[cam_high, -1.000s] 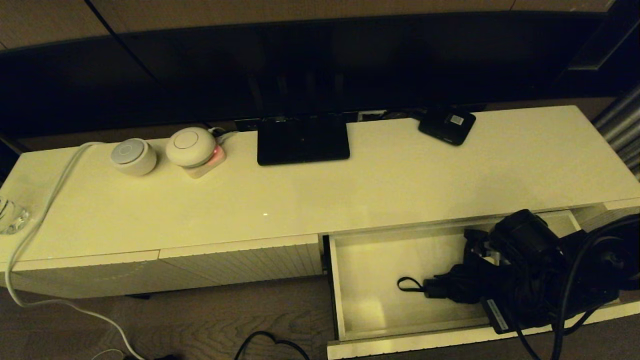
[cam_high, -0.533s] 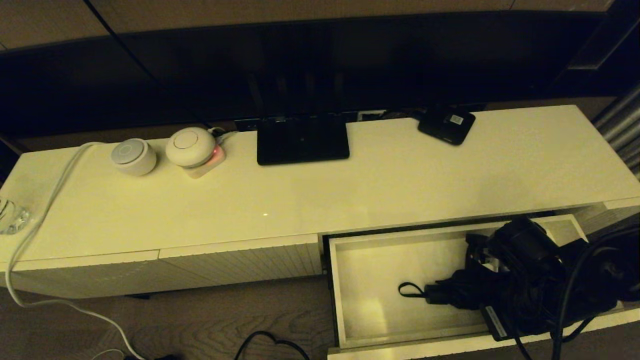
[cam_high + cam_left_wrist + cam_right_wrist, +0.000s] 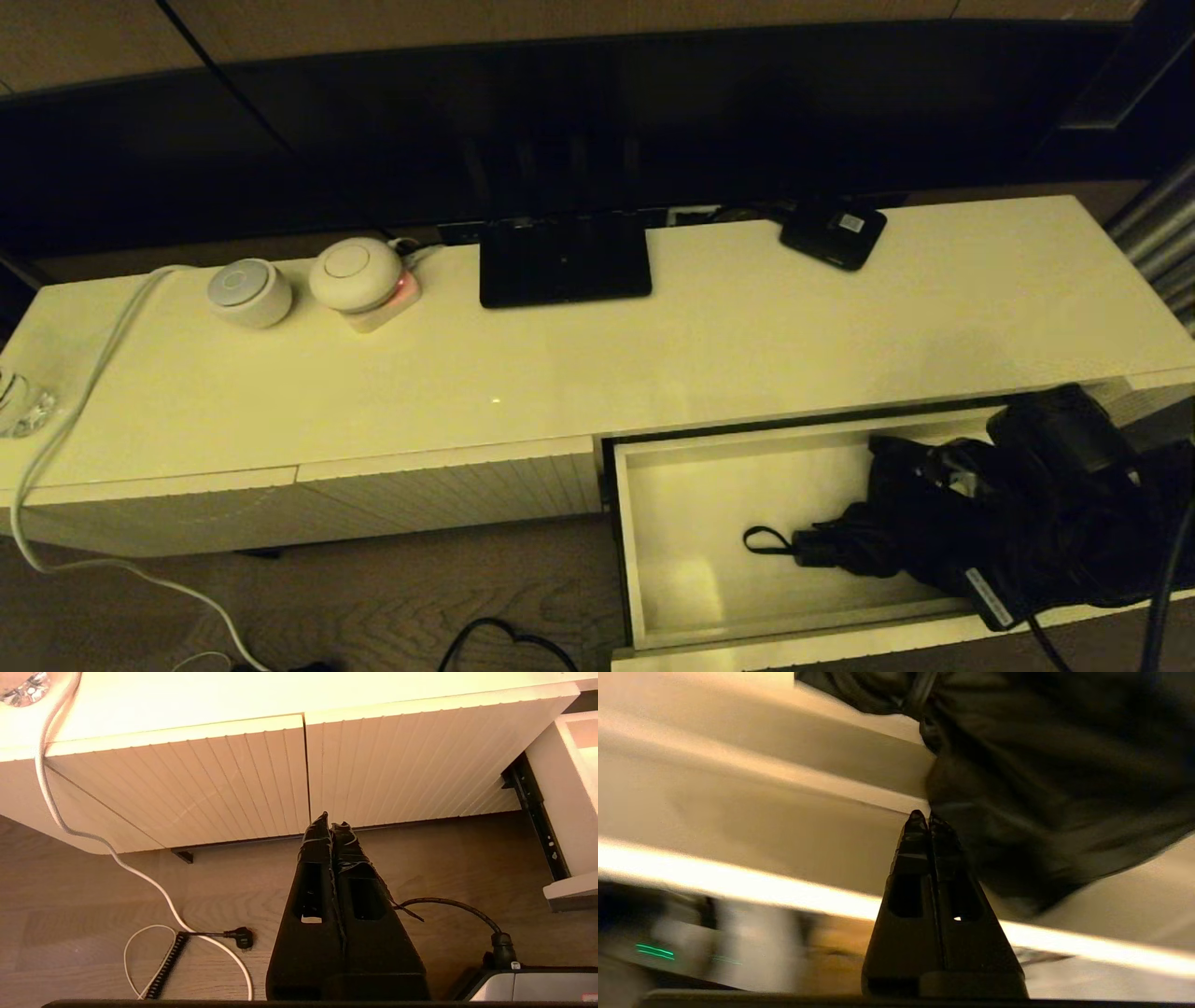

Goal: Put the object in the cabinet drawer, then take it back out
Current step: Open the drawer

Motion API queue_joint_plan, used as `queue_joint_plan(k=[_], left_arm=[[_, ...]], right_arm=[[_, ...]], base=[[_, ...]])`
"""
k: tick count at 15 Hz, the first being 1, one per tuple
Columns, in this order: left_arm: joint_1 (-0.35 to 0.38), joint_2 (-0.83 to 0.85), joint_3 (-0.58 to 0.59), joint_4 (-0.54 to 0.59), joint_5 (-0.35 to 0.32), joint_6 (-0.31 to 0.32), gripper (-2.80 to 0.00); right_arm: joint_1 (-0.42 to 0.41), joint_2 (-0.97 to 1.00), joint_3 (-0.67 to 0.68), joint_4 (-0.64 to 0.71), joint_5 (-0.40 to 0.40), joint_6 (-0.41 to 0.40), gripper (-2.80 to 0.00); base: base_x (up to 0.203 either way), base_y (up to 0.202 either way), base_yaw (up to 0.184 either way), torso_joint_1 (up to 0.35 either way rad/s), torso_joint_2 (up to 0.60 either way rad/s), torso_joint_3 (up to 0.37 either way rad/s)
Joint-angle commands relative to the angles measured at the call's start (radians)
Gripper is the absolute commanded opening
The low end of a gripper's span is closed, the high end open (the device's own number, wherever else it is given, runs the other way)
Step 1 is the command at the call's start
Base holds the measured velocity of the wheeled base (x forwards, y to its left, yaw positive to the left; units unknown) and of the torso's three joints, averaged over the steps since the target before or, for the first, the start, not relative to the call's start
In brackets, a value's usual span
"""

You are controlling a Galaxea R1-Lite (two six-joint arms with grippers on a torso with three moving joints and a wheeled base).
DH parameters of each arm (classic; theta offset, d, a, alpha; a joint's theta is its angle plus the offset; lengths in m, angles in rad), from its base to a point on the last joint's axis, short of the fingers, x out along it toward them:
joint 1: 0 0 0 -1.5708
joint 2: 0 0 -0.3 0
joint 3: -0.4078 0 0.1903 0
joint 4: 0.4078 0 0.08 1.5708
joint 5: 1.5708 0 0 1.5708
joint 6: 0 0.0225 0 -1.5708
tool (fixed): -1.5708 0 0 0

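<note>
The cabinet drawer [image 3: 624,541] stands pulled out at the right end of the cream cabinet, and its side wall [image 3: 560,788] also shows in the left wrist view. The black umbrella [image 3: 896,551] lies inside it, with its short handle [image 3: 812,546] and wrist loop [image 3: 761,539] pointing left. My right arm [image 3: 1055,439] hangs over the drawer's right end. Its fingers are lost against the black fabric in the head view. My right gripper [image 3: 924,816] is shut with nothing between its fingers, close beside the umbrella's fabric [image 3: 1041,788]. My left gripper [image 3: 330,821] is shut and empty above the floor, in front of the closed ribbed fronts.
On the cabinet top are a dark screen stand [image 3: 565,261], a small black box [image 3: 834,233], two round white devices [image 3: 249,291] [image 3: 355,273], a white cable [image 3: 93,355] and a glass [image 3: 19,401]. A black cable [image 3: 504,635] lies on the wooden floor.
The drawer has slid further out toward me. My right arm has shifted right, uncovering more of the umbrella, which stays in the drawer.
</note>
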Motion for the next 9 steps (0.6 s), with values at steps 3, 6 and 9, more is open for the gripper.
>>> queue_joint_plan(k=[3, 6, 9], left_arm=[[0.0, 0.0, 0.003, 0.0, 0.001, 0.0, -2.8], [0.0, 0.0, 0.003, 0.0, 0.001, 0.0, -2.8], [0.0, 0.0, 0.003, 0.0, 0.001, 0.0, -2.8]], right_arm=[[-0.04, -0.091, 0.012, -0.015, -0.037, -0.544, -2.8], [-0.044, -0.115, 0.037, -0.066, -0.006, -0.815, -2.8], [-0.048, -0.133, 0.062, -0.112, 0.011, -1.11, -2.8]], base=[[0.0, 0.0, 0.0, 0.0, 0.0, 0.0], [0.0, 0.0, 0.0, 0.0, 0.0, 0.0], [0.0, 0.0, 0.0, 0.0, 0.0, 0.0]])
